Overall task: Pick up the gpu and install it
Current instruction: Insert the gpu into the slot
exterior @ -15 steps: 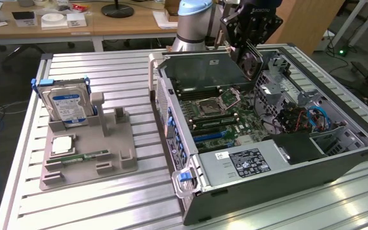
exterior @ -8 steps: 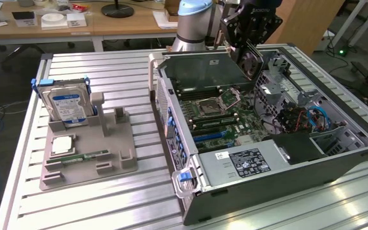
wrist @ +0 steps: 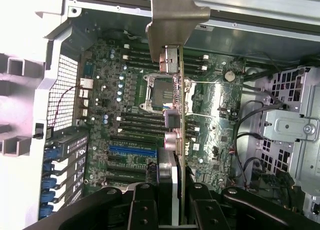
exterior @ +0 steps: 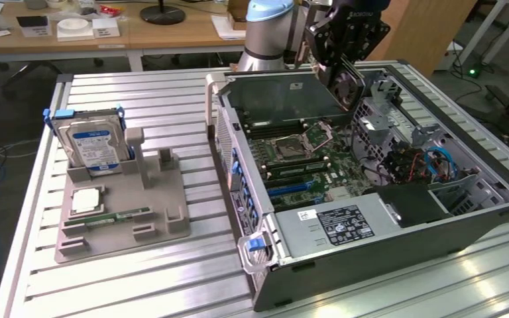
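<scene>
Hanging over the open computer case (exterior: 387, 265), the gripper (exterior: 344, 63) is clamped on the gpu (exterior: 350, 85) — the card sits on edge between the two dark fingers (wrist: 142, 207), which press on its flat sides. In the exterior view the card is at the far end of the case, close to the pale arm (exterior: 268, 26). It is above the motherboard (exterior: 312, 169) and about level with the case's upper rim.

From the wrist view the gpu (wrist: 176, 140) is seen edge-on as a thin line running across the CPU socket (wrist: 156, 92), with its silvery end bracket (wrist: 175, 20) at the end away from the fingers. It is not seated in any slot. The long blue slot (wrist: 132, 151) lies bare beside it on the board, among black slots.

On the exterior view's left, well apart from the case, a grey holder (exterior: 162, 228) lies on the ribbed aluminium table (exterior: 148, 93). A hard drive (exterior: 95, 151) with a blue-and-white label stands upright at the holder's far end. A square silver chip (exterior: 87, 200) lies nearer the front, and a narrow green memory stick (exterior: 117, 216) lies flat just beside the chip. Inside the case, a power supply (exterior: 343, 225) with a black label takes up the near end.
</scene>
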Controlling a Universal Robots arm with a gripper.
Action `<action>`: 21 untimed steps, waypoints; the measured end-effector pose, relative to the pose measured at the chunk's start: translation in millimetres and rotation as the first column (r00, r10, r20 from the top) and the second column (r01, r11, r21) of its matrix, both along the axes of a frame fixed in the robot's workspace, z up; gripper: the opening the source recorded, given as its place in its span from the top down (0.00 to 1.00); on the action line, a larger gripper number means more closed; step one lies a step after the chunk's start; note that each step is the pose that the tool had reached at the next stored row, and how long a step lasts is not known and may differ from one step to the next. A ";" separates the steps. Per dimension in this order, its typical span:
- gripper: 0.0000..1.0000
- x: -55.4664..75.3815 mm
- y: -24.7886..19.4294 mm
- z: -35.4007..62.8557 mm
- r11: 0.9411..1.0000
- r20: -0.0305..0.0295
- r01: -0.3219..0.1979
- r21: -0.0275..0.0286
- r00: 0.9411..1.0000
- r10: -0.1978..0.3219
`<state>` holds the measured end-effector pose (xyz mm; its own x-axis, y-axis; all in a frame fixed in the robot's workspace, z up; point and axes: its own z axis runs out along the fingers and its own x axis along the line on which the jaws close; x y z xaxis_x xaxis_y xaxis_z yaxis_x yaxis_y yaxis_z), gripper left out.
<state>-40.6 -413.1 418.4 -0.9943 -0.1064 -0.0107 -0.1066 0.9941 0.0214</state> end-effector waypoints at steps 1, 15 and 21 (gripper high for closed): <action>0.72 0.0 0.0 0.0 1.000 0.000 -0.003 0.000 1.000 0.003; 0.72 0.0 0.0 0.0 0.999 0.000 -0.047 0.000 0.999 0.047; 0.72 0.0 0.0 0.0 0.998 0.000 -0.068 0.000 0.998 0.068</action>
<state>-40.6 -413.1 418.4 -0.9848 -0.1733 -0.0106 -0.1735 0.9846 0.0212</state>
